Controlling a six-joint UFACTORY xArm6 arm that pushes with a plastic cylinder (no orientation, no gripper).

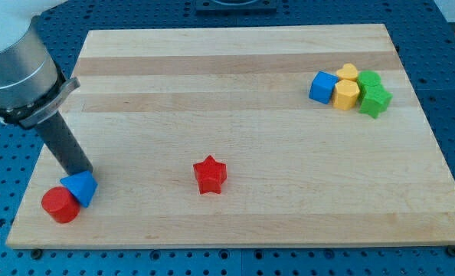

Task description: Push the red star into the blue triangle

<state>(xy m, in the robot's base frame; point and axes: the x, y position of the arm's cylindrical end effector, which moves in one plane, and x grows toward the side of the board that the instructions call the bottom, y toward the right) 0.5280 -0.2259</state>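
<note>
The red star point(210, 174) lies low on the wooden board point(235, 69), a little left of the middle. The blue triangle point(80, 187) sits near the board's bottom left corner, touching a red cylinder point(60, 205) on its lower left. My rod comes down from the view's top left, and my tip point(82, 172) rests right at the top edge of the blue triangle. The red star is well to the right of my tip, with bare board between them.
A cluster of blocks sits at the top right: a blue cube point(323, 87), a yellow hexagonal block point(345, 94), a yellow block point(348, 73) behind it, and two green blocks point(369, 80) point(375, 100). The board's left edge is close to my tip.
</note>
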